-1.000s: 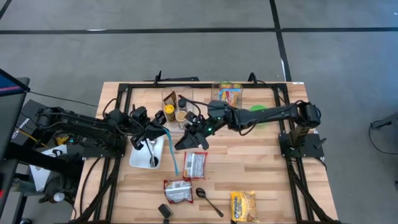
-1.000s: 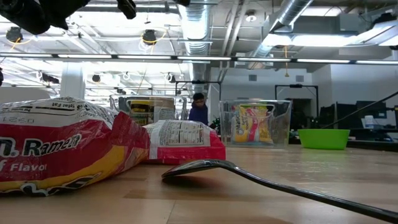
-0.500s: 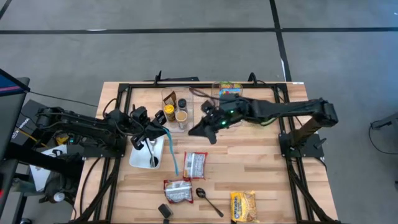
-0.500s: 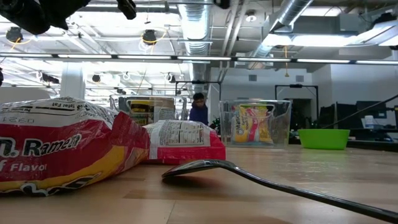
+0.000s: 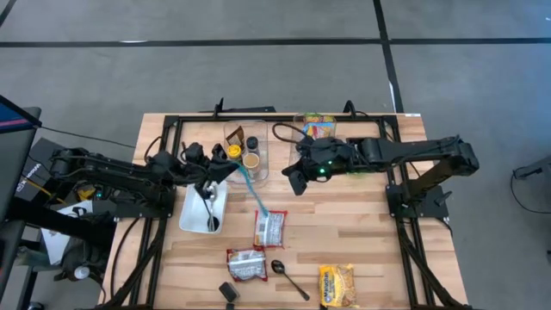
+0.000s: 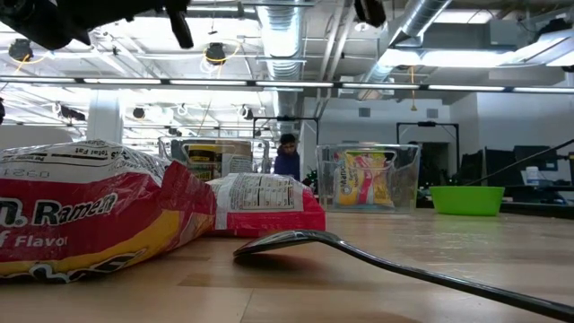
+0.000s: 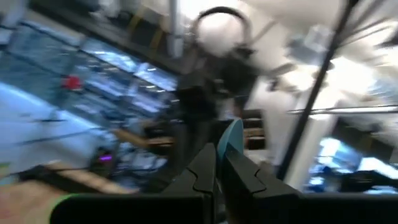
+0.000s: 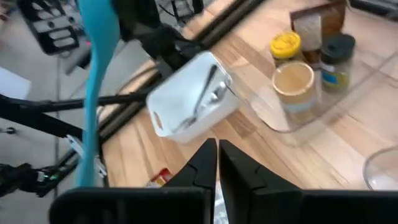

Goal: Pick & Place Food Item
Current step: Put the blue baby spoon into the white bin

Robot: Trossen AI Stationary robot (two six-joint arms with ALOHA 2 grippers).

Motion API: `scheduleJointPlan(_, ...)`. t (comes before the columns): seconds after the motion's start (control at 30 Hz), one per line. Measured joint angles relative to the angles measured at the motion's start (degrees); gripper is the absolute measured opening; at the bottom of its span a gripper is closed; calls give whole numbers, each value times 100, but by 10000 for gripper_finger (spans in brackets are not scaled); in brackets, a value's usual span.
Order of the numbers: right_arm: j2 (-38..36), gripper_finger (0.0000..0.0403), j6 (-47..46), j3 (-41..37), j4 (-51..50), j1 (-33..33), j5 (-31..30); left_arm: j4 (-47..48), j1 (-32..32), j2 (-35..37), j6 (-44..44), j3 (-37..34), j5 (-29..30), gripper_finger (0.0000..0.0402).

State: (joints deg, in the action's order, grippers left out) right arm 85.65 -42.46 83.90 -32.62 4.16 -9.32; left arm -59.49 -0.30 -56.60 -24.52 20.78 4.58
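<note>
One ramen packet (image 5: pixel 269 228) lies well below right tool (image 5: pixel 294 180).

Premises: an open-plan robotics lab or workshop. Evidence: grey concrete floor (image 5: pixel 258 69) around the wooden table (image 5: pixel 362 232), exposed ceiling ducts (image 6: pixel 278 36), strip lighting, workbenches behind, a person (image 6: pixel 287 160) standing far beyond the table.
</note>
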Motion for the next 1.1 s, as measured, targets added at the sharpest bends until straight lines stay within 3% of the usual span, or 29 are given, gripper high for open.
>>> scheduleJointPlan(0.17,245,4,-107,-2,-209,-7,-18,794,0,-2,95,0,747,3)
scheduleJointPlan(0.5,561,3,-107,-4,-384,-7,24,1933,-1,173,-405,-3,864,3)
scheduleJointPlan(0.9,542,3,-42,-4,-430,-66,23,4754,-1,1973,-1153,-4,854,3)
scheduleJointPlan(1.1,542,3,44,-4,-444,-96,24,6054,-1,2690,-1459,-2,540,3)
